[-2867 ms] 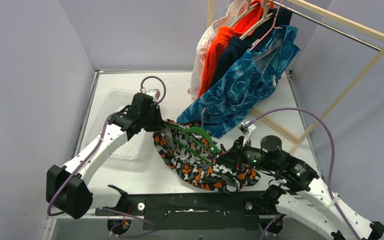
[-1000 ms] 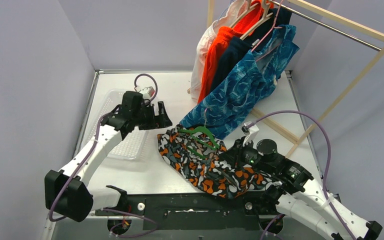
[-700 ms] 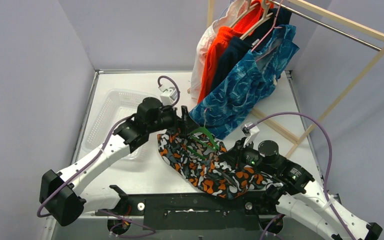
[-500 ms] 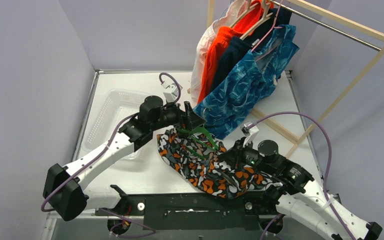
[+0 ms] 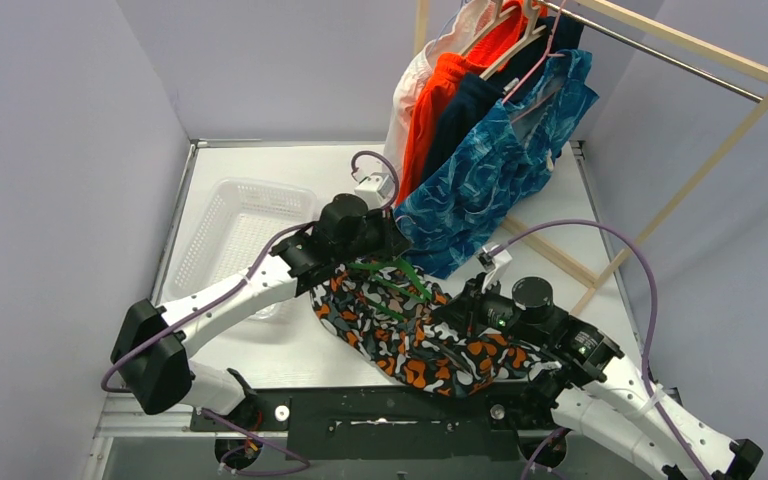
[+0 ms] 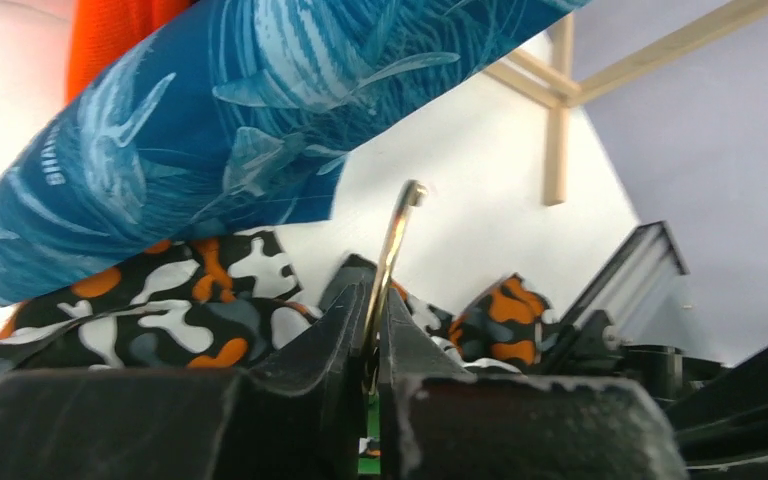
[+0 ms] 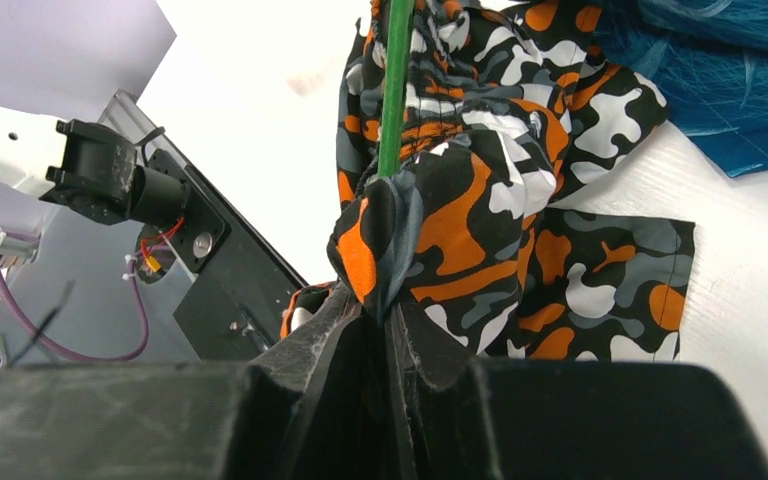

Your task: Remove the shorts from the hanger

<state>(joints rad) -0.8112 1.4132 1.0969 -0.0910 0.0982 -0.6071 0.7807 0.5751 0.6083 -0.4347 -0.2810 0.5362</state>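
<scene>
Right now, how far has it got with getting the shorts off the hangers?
Done: the camouflage shorts are held up over the table, off the rack. In hand: the left claw is shut on the metal hook of the green hanger, the right claw pinches the fabric; the hanger is not yet out. Left: the teal, navy, orange and white pairs hang on the rack.

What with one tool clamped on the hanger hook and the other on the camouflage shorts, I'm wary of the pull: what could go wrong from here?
1. The left tool pinches only the thin metal hook; it may twist or slip out under a pull.
2. The right tool holds a small fold of the camouflage shorts beside the green hanger; the fabric could slip free.
3. The teal shorts hang close over the left tool and might snag.
</scene>
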